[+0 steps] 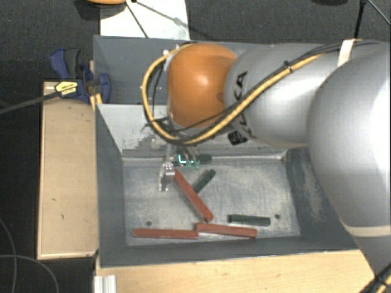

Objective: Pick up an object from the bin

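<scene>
My gripper (pixel 166 179) hangs below the orange wrist cover, near the back left of the bin floor. One metal fingertip shows at the upper end of a red-brown stick (pixel 194 197) that lies slanting down to the right. Just right of that stick lies a short dark green stick (pixel 204 180), also slanted. I cannot tell whether anything is between the fingers.
Two more red-brown sticks (pixel 166 233) (pixel 226 230) lie end to end along the front wall. A dark green stick (pixel 248 220) rests flat at the front right. The arm covers the bin's back right part.
</scene>
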You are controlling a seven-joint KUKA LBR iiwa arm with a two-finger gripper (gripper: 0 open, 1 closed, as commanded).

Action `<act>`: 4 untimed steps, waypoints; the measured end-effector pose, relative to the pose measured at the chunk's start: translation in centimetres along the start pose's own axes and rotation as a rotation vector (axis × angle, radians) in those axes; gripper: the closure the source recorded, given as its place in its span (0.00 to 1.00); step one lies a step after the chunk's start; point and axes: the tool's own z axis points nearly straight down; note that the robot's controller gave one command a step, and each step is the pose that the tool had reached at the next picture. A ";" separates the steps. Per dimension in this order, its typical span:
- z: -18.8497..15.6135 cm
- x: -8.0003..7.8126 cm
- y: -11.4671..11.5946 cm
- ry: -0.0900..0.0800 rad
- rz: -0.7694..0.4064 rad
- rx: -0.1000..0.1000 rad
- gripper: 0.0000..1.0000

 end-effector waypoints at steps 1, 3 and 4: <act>-0.5 -0.2 -0.1 -0.008 0.004 -0.001 0.00; 4.9 0.7 -5.7 -0.007 0.385 -0.001 0.00; 4.0 0.4 -7.3 -0.009 0.354 -0.003 0.00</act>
